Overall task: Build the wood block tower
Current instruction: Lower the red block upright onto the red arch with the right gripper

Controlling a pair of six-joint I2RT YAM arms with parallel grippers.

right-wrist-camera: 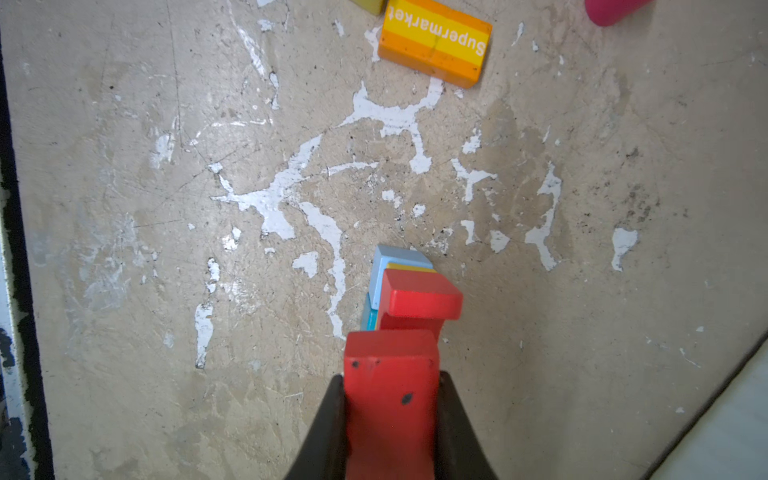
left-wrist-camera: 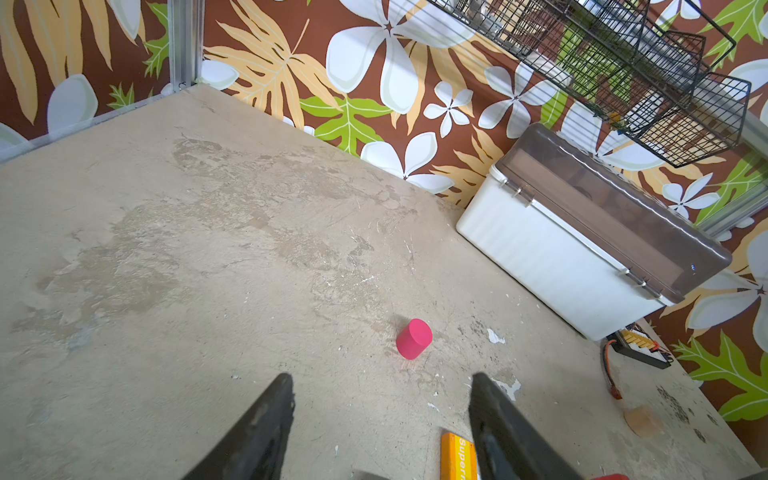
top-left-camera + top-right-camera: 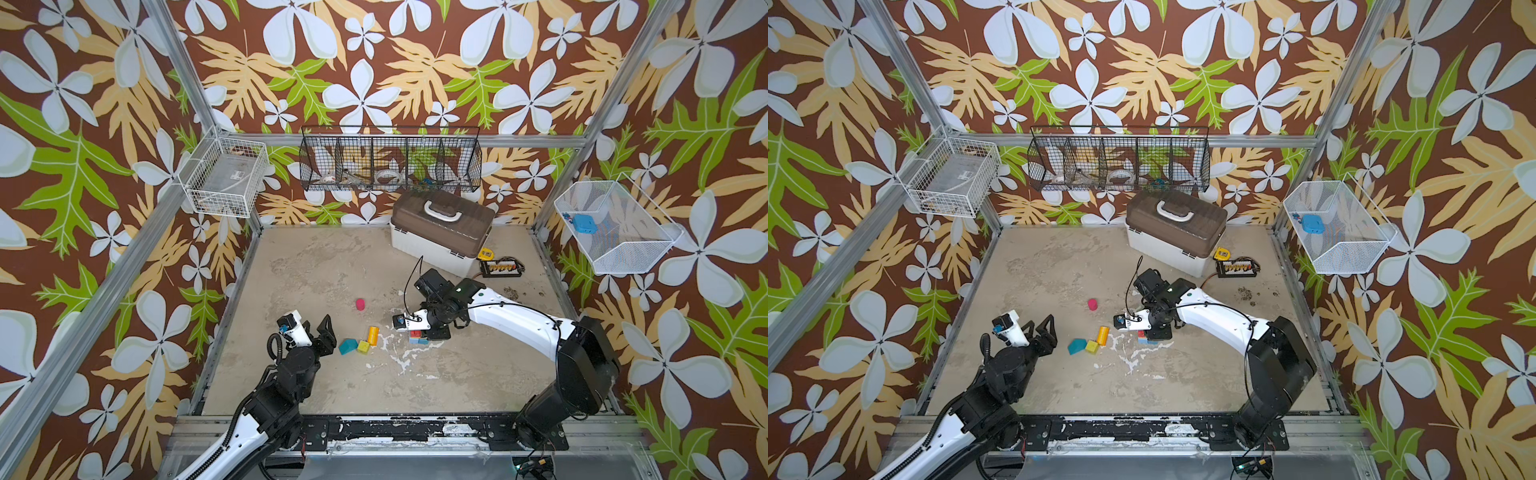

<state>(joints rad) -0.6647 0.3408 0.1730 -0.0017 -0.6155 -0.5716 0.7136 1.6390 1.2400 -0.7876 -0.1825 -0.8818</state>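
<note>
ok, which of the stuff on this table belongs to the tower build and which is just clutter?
Job:
red block, clamped in right gripper
blue-and-yellow stack beneath it
orange Supermarket block
teal roof block
yellow cube
pink cylinder

Lying about:
white case with brown lid
yellow tape measure
black connector board
black wire wall basket

Both top views are taken from high above the front edge, looking steeply down toward the back wall; nearly the same field is shared. On the table [image 3: 324,257], the white case [image 3: 440,232] lies at one o'clock. The left wrist view is taken low and slantwise toward that case. The right wrist view is aimed almost straight down at close range, the red block [image 1: 390,395] right before the lens. The orange block [image 1: 434,43] and pink cylinder [image 2: 413,338] are caught in all four views.
</note>
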